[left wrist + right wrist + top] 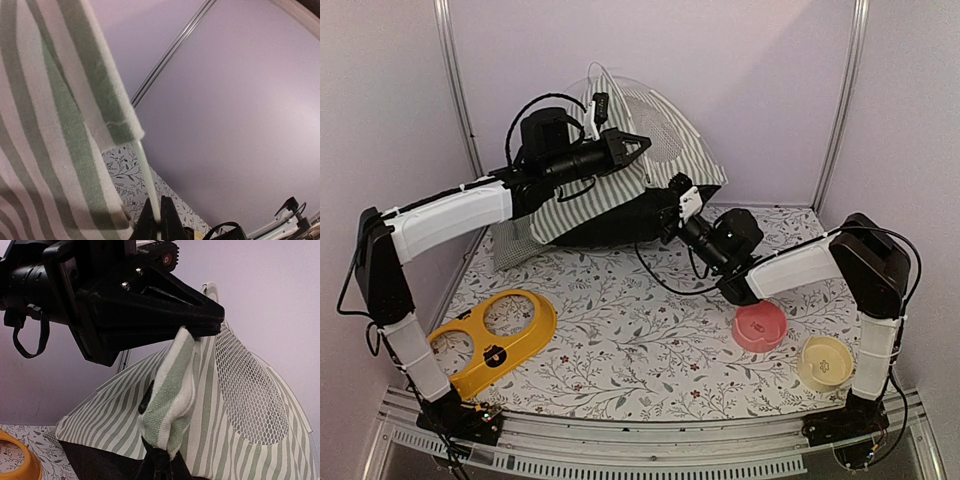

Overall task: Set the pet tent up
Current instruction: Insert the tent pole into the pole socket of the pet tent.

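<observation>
My left gripper (158,216) pinches the thin white bendy pole (144,170) and my right gripper (160,462) nips a fold of the green-and-white striped fabric pet tent (572,197), held up at the back of the flowered table (620,340), so pulling them apart could, I reckon, spring the pole free.

soft, even, slightly dim light with a lilac cast
shadows are faint in the overhead view. close-up pet tent (50,125) fabric looks slightly soft at the left of the left wrist view; the left gripper (210,320) is a near-black silhouette, upper left of the right wrist view.
</observation>
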`<action>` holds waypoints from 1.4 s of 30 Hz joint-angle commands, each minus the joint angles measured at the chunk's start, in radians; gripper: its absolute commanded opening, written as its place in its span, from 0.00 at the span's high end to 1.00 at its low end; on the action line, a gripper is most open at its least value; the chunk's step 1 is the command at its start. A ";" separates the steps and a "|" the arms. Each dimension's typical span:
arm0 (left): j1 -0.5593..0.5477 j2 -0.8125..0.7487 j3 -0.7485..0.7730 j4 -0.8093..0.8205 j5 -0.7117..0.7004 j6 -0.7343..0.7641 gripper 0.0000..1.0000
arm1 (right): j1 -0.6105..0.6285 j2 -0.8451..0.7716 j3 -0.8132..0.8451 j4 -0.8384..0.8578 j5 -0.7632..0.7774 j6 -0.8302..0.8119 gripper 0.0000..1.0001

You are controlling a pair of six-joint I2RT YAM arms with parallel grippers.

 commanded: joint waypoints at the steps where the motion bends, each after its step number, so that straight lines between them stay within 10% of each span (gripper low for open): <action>1: 0.053 -0.018 0.087 0.154 -0.111 0.133 1.00 | -0.001 0.021 0.004 -0.187 -0.073 0.029 0.94; 25: 0.119 -0.039 -0.003 0.099 0.011 0.096 1.00 | -0.009 -0.098 0.201 -0.566 -0.078 0.105 0.58; 42: 0.123 -0.028 0.001 0.044 0.026 0.099 1.00 | -0.008 -0.123 0.368 -0.773 -0.067 0.159 0.69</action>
